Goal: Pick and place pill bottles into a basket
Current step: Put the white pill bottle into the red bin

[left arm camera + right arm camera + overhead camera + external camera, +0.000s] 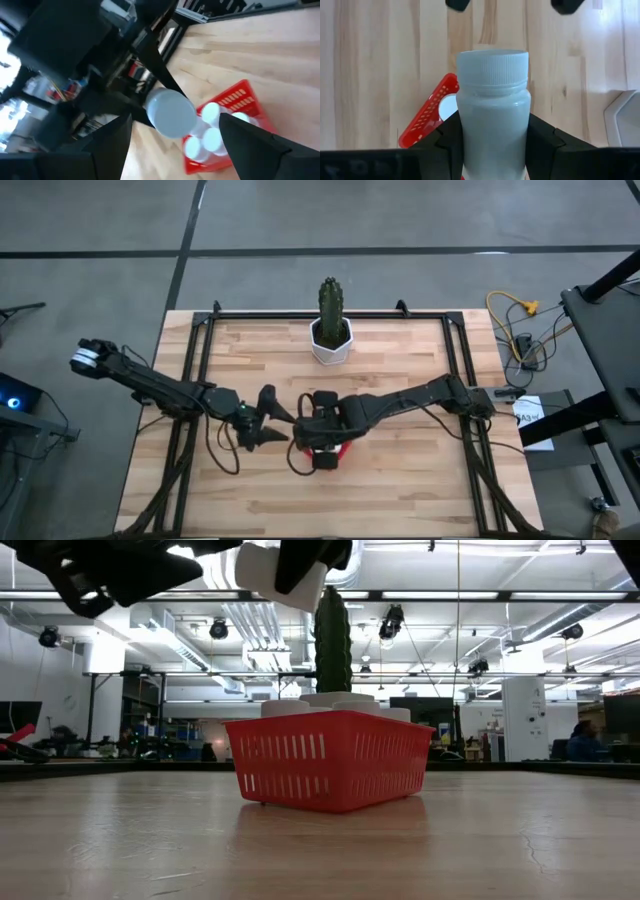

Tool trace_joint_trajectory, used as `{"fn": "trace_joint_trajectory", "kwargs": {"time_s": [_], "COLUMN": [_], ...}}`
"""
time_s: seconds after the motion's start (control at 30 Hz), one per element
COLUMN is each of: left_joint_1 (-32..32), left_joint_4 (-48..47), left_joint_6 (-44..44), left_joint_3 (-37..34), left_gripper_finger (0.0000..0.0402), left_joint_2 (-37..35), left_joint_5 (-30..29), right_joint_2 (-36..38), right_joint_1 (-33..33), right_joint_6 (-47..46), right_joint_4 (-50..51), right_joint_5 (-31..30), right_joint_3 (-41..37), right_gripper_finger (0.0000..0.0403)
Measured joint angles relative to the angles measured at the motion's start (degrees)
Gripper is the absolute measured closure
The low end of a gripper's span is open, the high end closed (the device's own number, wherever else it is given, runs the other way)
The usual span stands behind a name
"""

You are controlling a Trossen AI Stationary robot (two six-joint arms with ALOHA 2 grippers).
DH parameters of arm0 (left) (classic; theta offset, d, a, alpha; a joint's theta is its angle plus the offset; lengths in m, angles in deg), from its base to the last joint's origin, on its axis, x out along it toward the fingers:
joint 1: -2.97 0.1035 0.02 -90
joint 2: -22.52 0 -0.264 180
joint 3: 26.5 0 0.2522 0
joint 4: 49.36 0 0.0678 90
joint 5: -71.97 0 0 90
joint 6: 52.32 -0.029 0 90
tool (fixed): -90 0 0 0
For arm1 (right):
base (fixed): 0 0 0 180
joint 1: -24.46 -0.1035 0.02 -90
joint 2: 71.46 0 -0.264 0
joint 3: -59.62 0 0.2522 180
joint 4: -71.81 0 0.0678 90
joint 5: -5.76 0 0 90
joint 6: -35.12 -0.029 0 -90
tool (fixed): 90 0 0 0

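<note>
Beyond the worktop (400, 480) we see a large workshop hall with ceiling lamps, pipes and distant benches; a seated person shows far off at the right edge of the low view. On the light wooden worktop, near its middle, stands the red basket (330, 770), its slotted walls low. We count at least three white pill bottles (207, 134) upright inside it, their caps rising just above the rim in the low view. Behind the basket, near the far edge of the worktop, a green cactus (330, 302) stands in a white hexagonal pot (331, 342).

The right gripper (322, 420) hangs above the basket, reaching in from the right side of the worktop. Its two dark fingers (547, 142) press on either side of one more white bottle (492, 112), which we see from the wrist camera with its ribbed cap pointing forward and the basket partly visible below it. In the low view this held bottle (283, 575) is well above the basket's rim and apart from the bottles inside.

The left gripper (272, 418) is just beside the right one, on the basket's left side. Its fingers (255, 147) stand wide apart and hold nothing; between them, from its wrist camera, we look at the cap of the bottle in the right gripper.
</note>
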Motion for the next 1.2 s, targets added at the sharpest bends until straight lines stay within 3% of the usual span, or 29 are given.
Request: {"fn": "trace_joint_trajectory", "kwargs": {"time_s": [0.2, 0.63, 1.2], "left_joint_1": [-0.11, -1.31, -1.64], "left_joint_4": [2.20, 11.52, 13.54], "left_joint_6": [-7.95, -15.16, -15.64], "left_joint_3": [-0.13, -0.17, -0.02], "left_gripper_finger": [0.0121, 0.0121, 0.0121], "left_joint_2": [2.84, 9.29, 10.11], "left_joint_5": [-0.11, -5.39, -7.57], "right_joint_2": [0.01, 0.04, 0.07], "right_joint_1": [0.24, 0.70, 1.19], "right_joint_6": [-0.01, 0.47, 1.49], "right_joint_4": [-0.06, -0.93, -1.38], "right_joint_5": [0.21, 1.46, 1.89], "right_joint_3": [0.01, -0.01, -0.01], "right_gripper_finger": [0.0267, 0.0267, 0.0271]}}
